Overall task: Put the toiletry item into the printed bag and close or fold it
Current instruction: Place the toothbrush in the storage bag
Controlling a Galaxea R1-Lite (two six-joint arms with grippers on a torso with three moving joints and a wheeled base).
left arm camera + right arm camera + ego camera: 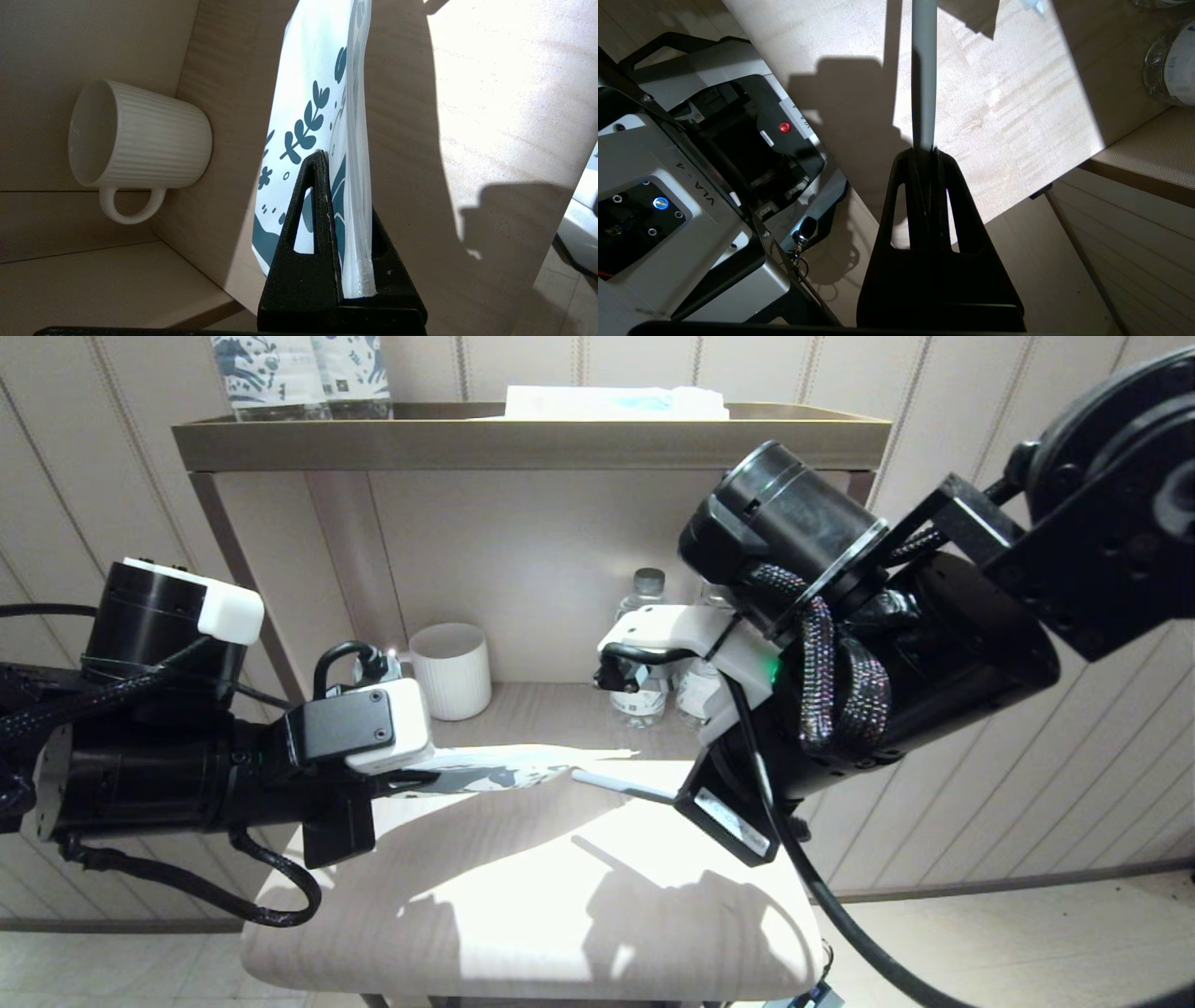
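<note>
Mid-frame: left end effector [411, 782] clamps printed bag [509, 767], right end effector [927, 154] grips toothbrush [621, 788] just beside its mouth. Insertion, closing not yet done.

The head camera looks forward and down over both arms onto the pale table [523, 896], with a shelf behind. Each wrist camera sits close behind its own fingers: the left faces along the pouch [322, 116] toward a white mug [140, 140], the right along the toothbrush [923, 74]. All three share the tabletop.
</note>
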